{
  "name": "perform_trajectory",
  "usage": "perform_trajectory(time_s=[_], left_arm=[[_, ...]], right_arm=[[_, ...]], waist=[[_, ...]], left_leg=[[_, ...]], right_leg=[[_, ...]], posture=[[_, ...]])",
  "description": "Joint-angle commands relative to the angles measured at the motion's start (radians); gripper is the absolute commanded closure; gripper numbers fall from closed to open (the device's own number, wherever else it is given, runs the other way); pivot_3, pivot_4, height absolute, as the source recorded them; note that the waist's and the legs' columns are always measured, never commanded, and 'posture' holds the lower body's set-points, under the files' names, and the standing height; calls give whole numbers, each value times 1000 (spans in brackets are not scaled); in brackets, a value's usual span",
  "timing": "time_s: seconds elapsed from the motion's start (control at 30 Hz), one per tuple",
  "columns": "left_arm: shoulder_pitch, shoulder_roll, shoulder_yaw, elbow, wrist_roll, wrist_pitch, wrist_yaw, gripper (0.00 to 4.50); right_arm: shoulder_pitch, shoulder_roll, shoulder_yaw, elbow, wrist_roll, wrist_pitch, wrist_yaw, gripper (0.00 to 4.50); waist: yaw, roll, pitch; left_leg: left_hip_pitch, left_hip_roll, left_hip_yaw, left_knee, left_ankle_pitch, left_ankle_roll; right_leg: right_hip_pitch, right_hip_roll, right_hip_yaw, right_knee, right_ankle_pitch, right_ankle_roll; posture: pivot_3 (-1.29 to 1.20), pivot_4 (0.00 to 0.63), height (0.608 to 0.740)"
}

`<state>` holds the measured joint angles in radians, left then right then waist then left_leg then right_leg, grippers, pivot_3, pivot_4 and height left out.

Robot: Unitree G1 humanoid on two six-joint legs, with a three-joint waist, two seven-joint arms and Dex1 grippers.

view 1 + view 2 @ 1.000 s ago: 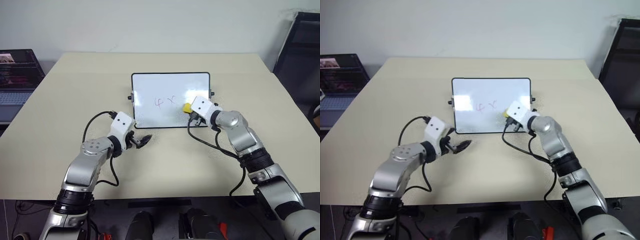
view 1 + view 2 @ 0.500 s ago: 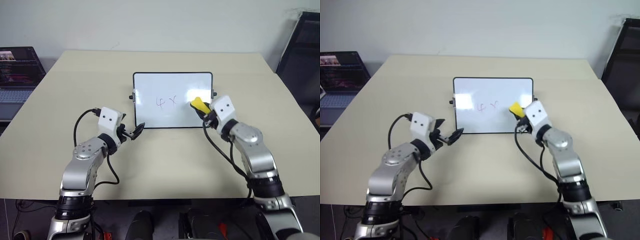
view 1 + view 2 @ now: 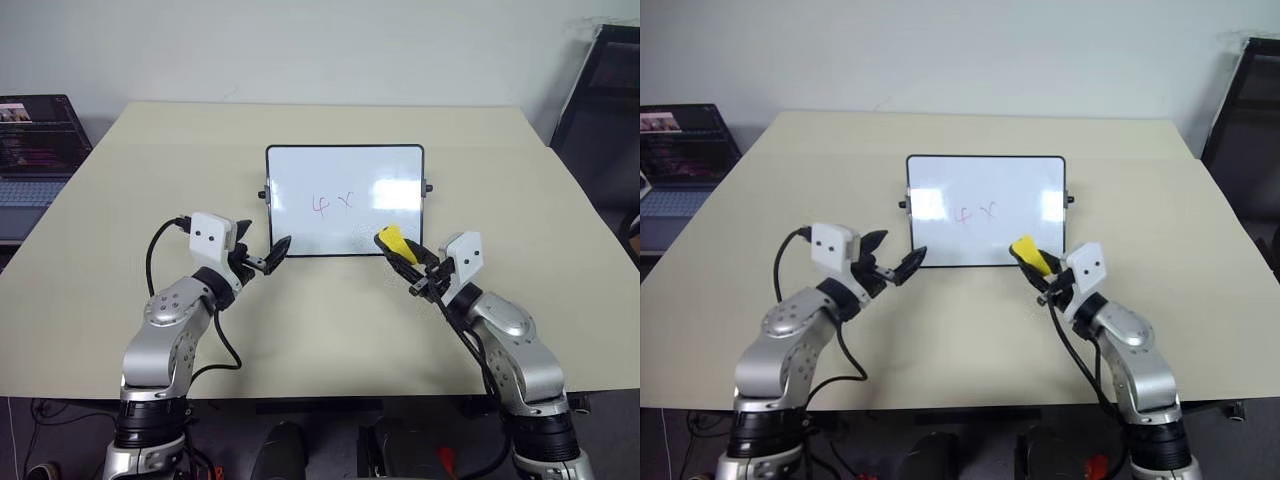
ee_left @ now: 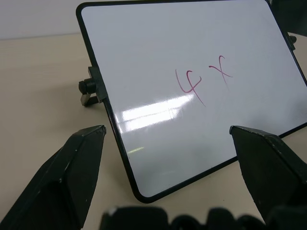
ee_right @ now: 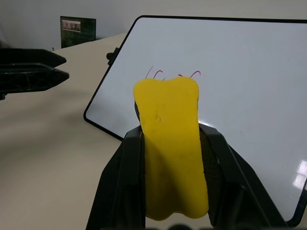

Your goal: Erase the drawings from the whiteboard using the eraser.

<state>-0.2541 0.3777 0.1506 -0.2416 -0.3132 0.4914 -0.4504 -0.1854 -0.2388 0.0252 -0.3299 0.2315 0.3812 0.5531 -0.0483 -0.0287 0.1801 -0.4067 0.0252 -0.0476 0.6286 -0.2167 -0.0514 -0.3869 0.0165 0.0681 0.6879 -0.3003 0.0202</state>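
L tool (image 3: 268, 259), fingers spread wide w/ nothing between, sits off the whiteboard's (image 3: 345, 170) near-left corner. Whiteboard lies mid surface (image 3: 120, 220), long axis left-right; drawings (image 3: 332, 203) unerased. R tool (image 3: 405, 262) clenched on the eraser (image 3: 392, 241), its long axis running toward the board, tip over the near edge. Vs 1 s ago: eraser pulled back off the board face; L tool rose slightly.

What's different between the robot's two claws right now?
The right gripper is shut on the yellow eraser; the left gripper is open and holds nothing. The right gripper is near the whiteboard's lower right corner, while the left gripper is by its lower left corner. Both have two black fingers and point toward the board, where the red drawings remain.
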Motion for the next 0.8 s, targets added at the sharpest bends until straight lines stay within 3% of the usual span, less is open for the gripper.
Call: perform_trajectory(time_s=[0.03, 0.2, 0.53, 0.8], left_arm=[[-32, 3, 1, -62, -17, 17, 18, 0], [-63, 37, -30, -62, 12, 54, 13, 0], [-146, 87, -71, 20, 26, 73, -28, 0], [-167, 80, -101, 72, 42, 48, -45, 0]], right_arm=[[-30, -23, 21, -22, -10, -26, 1, 3377], [-156, -48, 62, 44, -99, -15, -53, 3377], [-515, -63, 253, 392, -354, -115, -60, 3377], [-720, 0, 288, 668, -407, -104, -51, 3377]], waist=[[0, 0, 0], [-3, 0, 0], [-2, 0, 0], [-1, 0, 0]], left_leg=[[0, 0, 0, 0, 0, 0], [0, 0, 0, 0, 0, 0], [-1, -1, 3, 0, 0, 0], [-1, 0, 1, -1, 0, 0]], right_leg=[[0, 0, 0, 0, 0, 0], [0, 0, 0, 0, 0, 0], [-1, 0, -1, 0, 3, -4], [-2, 0, -2, -1, 3, -5]], posture=[[0, 150, 740], [0, 150, 740], [0, 150, 740], [0, 150, 740]])
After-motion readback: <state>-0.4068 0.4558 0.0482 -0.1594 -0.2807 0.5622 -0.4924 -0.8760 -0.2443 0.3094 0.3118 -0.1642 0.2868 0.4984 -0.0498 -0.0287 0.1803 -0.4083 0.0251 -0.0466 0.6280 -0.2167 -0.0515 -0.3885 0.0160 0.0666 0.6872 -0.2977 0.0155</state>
